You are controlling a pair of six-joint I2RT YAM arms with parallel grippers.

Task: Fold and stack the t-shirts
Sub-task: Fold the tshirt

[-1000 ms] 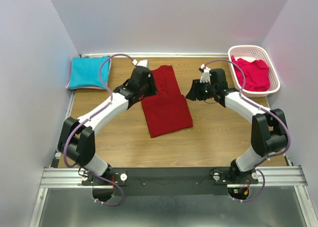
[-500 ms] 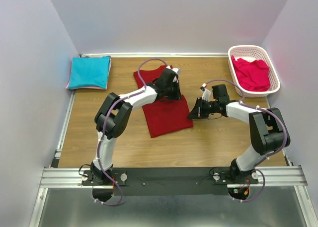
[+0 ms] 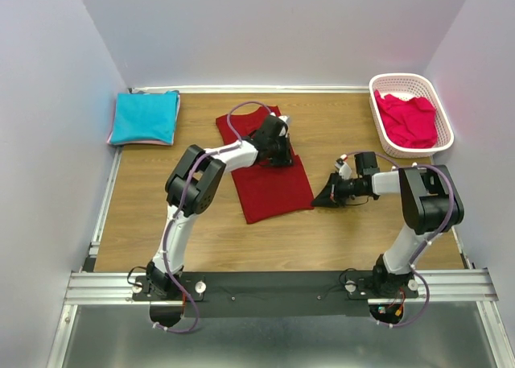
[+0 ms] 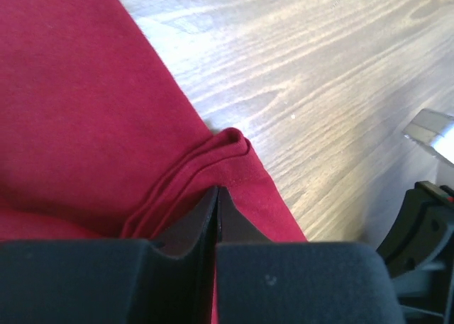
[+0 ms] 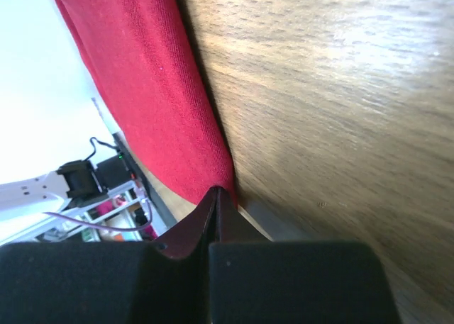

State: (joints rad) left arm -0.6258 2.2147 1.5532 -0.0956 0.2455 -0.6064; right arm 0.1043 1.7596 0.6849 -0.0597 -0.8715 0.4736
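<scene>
Dark red soft cloth t-shirt is lying flat mid wooden tabletop. Left jaws are clenched on a bunched fold at its right edge, and right jaws are pinched shut on its near-right corner. Folded turquoise cloth t-shirt sits far-left, well apart.

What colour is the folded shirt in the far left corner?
Turquoise t-shirt; top external view.

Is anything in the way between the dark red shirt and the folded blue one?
Nothing visible. Only bare wooden table lies between the dark red t-shirt and the folded turquoise t-shirt. The left gripper, jaws shut on the red shirt's edge, has its own arm reaching over that side.
</scene>
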